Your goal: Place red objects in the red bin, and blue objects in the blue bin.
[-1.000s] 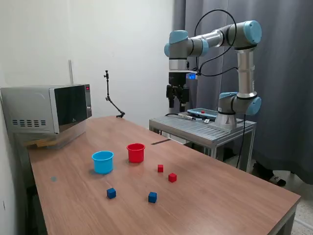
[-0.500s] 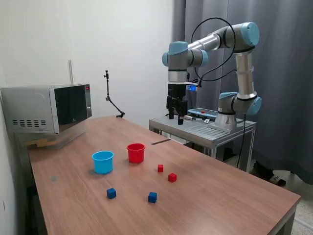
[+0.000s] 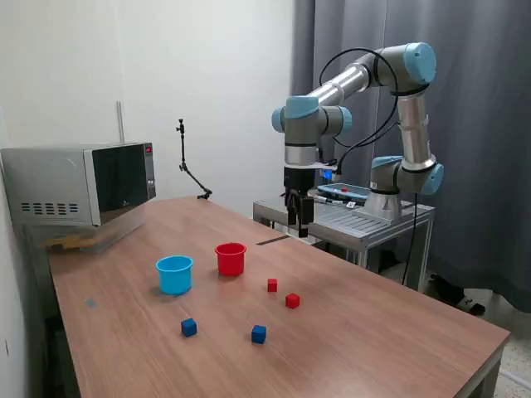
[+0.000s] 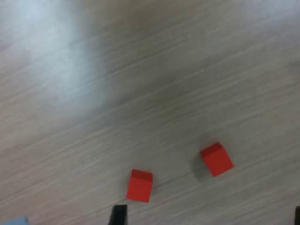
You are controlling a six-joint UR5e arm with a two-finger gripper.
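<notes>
Wood-grain bench: brown top, seen in large part in the exterior view; it carries both cups and all four cubes.
Red cup: upright, near the middle of the bench.
Blue cup: upright, just beside the red cup, on the side toward the exterior view's left edge of the bench.
Red cubes: one and another lie near each other but apart, between the red cup and the bench's right edge in the exterior view.
Blue cubes: one and another sit apart, closer to the bench's near edge than the cups.
Arm: bends over from its grey stand at the bench's far right edge.
Fingers: point down, above the far edge of the bench, well apart from every cube; holding nothing; whether spread or closed I cannot tell from here.
Microwave: at the far left corner.

Wrist view, bench: blurred grain fills the picture.
Wrist view, red cubes: two, and, apart, flat on the wood.
Wrist view, fingers: two dark tips show at the picture's edge; their state is not clear.
</notes>
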